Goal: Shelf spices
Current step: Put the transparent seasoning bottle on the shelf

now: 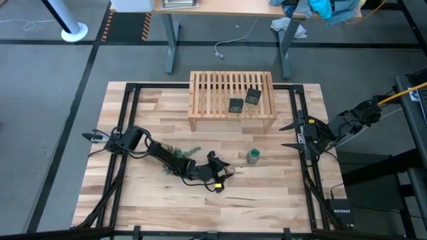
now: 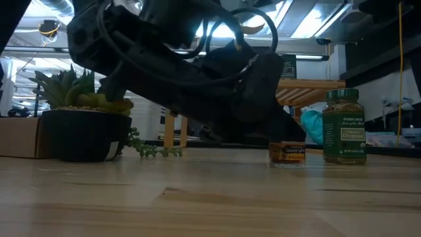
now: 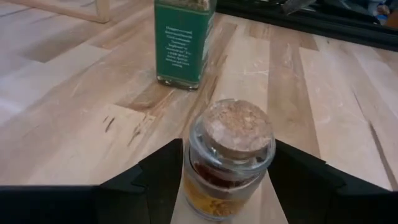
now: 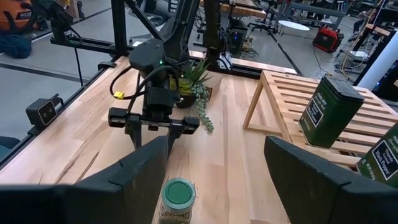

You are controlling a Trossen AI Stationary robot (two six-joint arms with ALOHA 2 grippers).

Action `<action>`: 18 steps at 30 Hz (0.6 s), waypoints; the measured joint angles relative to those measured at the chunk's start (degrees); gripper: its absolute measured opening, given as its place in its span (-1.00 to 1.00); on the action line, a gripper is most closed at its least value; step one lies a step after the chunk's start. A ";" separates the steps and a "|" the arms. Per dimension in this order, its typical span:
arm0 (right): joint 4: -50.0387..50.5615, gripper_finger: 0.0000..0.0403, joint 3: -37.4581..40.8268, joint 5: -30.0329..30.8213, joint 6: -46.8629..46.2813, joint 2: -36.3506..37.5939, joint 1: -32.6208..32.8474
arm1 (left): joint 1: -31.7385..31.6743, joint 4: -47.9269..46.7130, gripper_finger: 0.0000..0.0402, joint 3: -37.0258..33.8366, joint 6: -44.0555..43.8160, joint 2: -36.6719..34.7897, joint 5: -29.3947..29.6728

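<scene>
The tiny round glass jar with a cork top (image 3: 229,158) stands upright on the table (image 1: 230,171) (image 2: 287,153), between the fingers of my left gripper (image 3: 227,163) (image 1: 224,171), which is not yet shut on it. The green-capped jar (image 1: 253,156) (image 2: 343,125) (image 4: 177,199) stands on its base just beyond, toward the right. Two dark tins (image 1: 235,105) (image 1: 253,97) stand on the slatted top of the light-wood shelf (image 1: 207,93) (image 4: 280,99). My right gripper (image 1: 292,133) (image 4: 214,168) waits open near the right edge, fingers pointing toward the green-capped jar. My left gripper surrounds the tiny jar at its glass wall (image 3: 194,158), below the cork, one finger (image 3: 163,177) on each side (image 3: 295,180). The fingers come low and nearly level from the table's left. The jar stays upright, its base on the table.
A spiky green plant in a dark pot (image 1: 177,155) (image 2: 82,125) sits beside my left arm, with a trailing sprig on the wood. A black frame rail (image 1: 303,167) runs along each side of the table. Bare wood lies between the jars and the shelf.
</scene>
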State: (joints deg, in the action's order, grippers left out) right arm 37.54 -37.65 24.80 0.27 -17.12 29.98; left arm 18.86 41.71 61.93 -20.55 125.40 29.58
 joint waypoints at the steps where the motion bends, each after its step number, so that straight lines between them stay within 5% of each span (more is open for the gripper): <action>1: -0.04 0.36 0.00 0.00 0.00 0.00 0.01 | -0.25 -0.04 0.09 0.00 0.00 0.00 -0.19; 9: -0.01 0.36 0.01 0.01 0.00 0.00 0.00 | -1.40 -0.09 -0.15 0.02 0.03 0.00 -1.50; 18: -0.02 0.36 0.00 0.00 0.00 0.00 0.02 | -1.38 1.16 -0.15 0.39 6.48 -0.16 -1.54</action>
State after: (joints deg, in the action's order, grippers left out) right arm 37.52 -37.65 24.80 0.27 -17.12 30.00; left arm 17.47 42.87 62.32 -14.07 125.25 28.03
